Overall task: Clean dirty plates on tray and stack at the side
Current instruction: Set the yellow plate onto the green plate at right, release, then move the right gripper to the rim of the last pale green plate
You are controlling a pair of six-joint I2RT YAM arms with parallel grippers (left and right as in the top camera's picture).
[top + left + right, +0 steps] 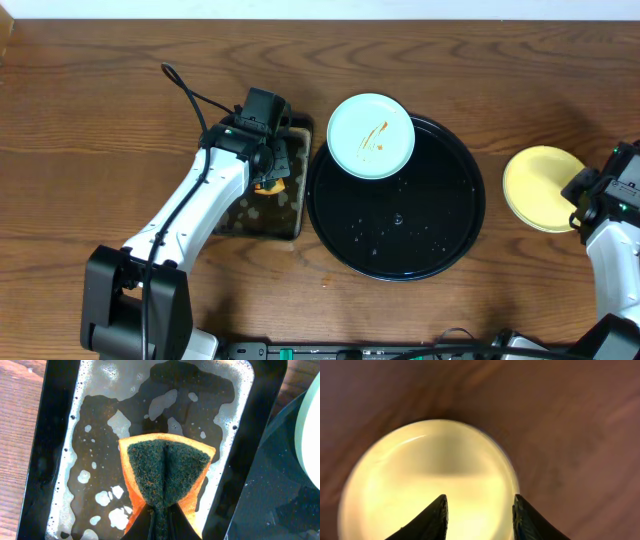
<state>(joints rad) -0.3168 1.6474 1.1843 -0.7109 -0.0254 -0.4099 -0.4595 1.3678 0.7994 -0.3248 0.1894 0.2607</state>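
Note:
A pale mint-blue plate point(371, 135) with brown-orange streaks rests on the upper left rim of the round black tray point(440, 235), which holds water drops. A pale yellow plate point(540, 187) lies on the wood to the right of the tray; the right wrist view shows it point(425, 480) clean and close below. My right gripper point(479, 502) is open just above it, nothing between the fingers. My left gripper point(161, 522) is shut on a sponge point(167, 475), folded with its dark scrub side up, held over the soapy pan point(65, 460). Only two plates are in view.
The rectangular dark pan point(296, 215) with foamy water stands just left of the tray, touching close to its rim. The left arm stretches from the front left over it. Bare wood lies at the far left and along the back.

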